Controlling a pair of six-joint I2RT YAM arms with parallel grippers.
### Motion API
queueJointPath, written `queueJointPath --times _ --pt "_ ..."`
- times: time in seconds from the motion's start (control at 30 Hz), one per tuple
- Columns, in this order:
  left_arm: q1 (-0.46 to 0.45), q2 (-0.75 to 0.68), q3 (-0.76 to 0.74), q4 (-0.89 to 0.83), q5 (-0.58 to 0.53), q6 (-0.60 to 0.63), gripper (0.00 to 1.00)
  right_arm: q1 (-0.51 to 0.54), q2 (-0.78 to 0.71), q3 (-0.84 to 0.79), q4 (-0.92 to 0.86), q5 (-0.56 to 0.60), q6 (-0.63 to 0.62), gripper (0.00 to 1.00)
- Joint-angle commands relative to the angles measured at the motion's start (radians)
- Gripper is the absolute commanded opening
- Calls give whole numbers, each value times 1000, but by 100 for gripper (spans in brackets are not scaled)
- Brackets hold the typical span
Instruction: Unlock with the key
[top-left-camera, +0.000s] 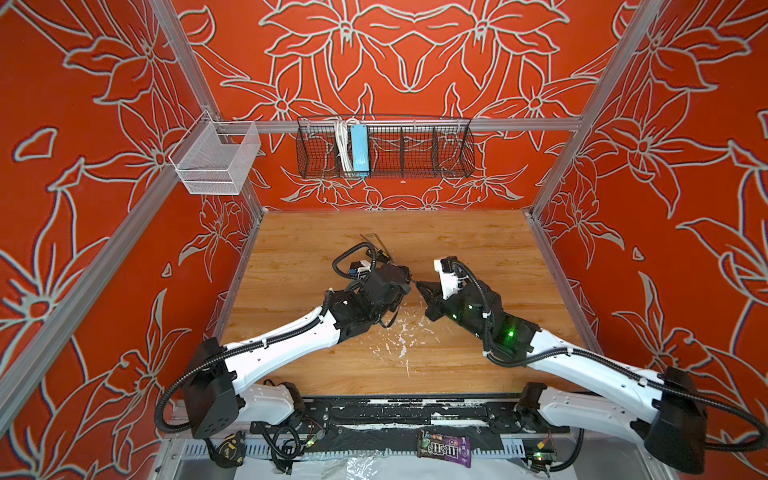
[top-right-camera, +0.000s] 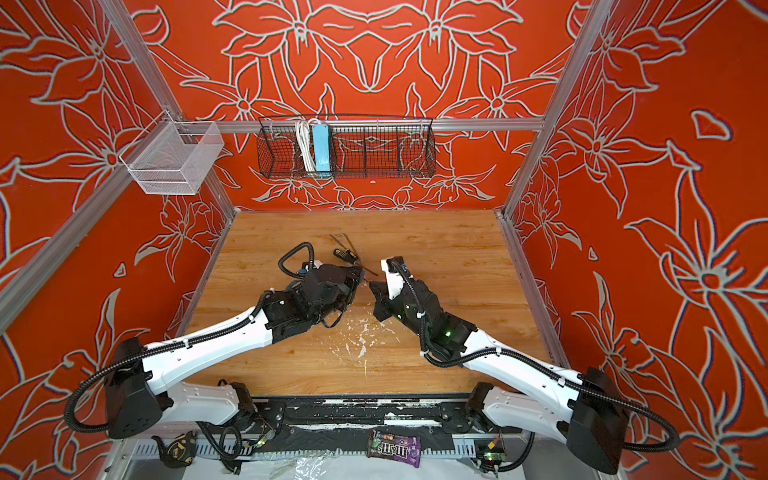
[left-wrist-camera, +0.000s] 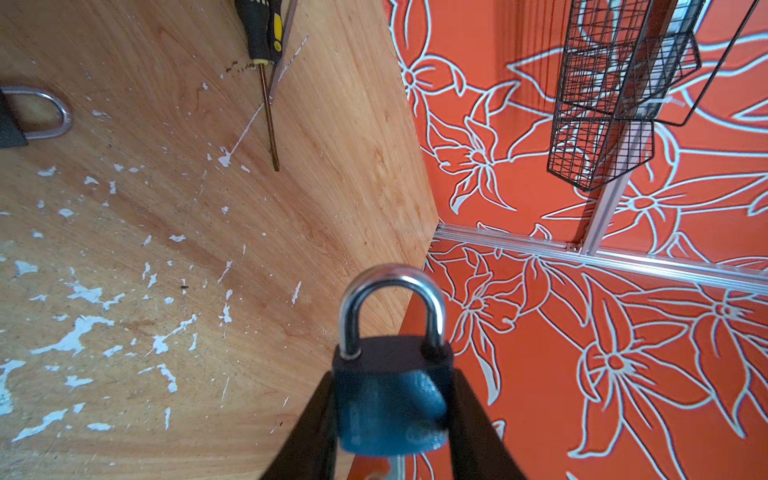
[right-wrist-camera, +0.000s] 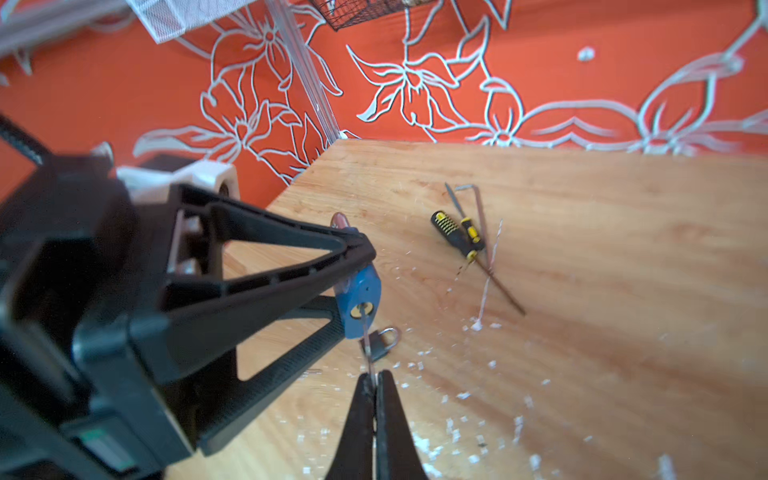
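While squeezing the blue metal padlock (right-wrist-camera: 358, 297) up over the wooden table (right-wrist-camera: 582, 340) in the left gripper (left-wrist-camera: 392, 374), pinches the thin silver key (right-wrist-camera: 368, 347) tight between the closed fingers (right-wrist-camera: 359, 419) of the right gripper (right-wrist-camera: 376, 378), key tip inside the padlock's gold keyhole (right-wrist-camera: 360, 310)

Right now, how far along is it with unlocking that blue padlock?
Done: the left tool grips the blue padlock. In hand: the right tool pinches the key, its tip at the keyhole. Left: turning it; the shackle looks closed.
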Motion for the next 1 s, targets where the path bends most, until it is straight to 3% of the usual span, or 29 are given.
queueJointPath --times 0.0,0.17,0.33,0.63,0.97 --pt "-33 -5 14 66 147 1 0 25 15 24 145 -44 -113 0" --pt "-33 -15 1 67 144 -7 0 -53 -1 11 188 -131 261 0" --pt "-34 -20 8 45 135 4 0 -75 -13 6 202 -163 437 0" --pt "-25 -43 -13 26 114 5 0 -23 -101 44 -67 18 59 0" --pt "-23 -98 -50 23 75 0 0 49 -165 37 -235 187 87 0"
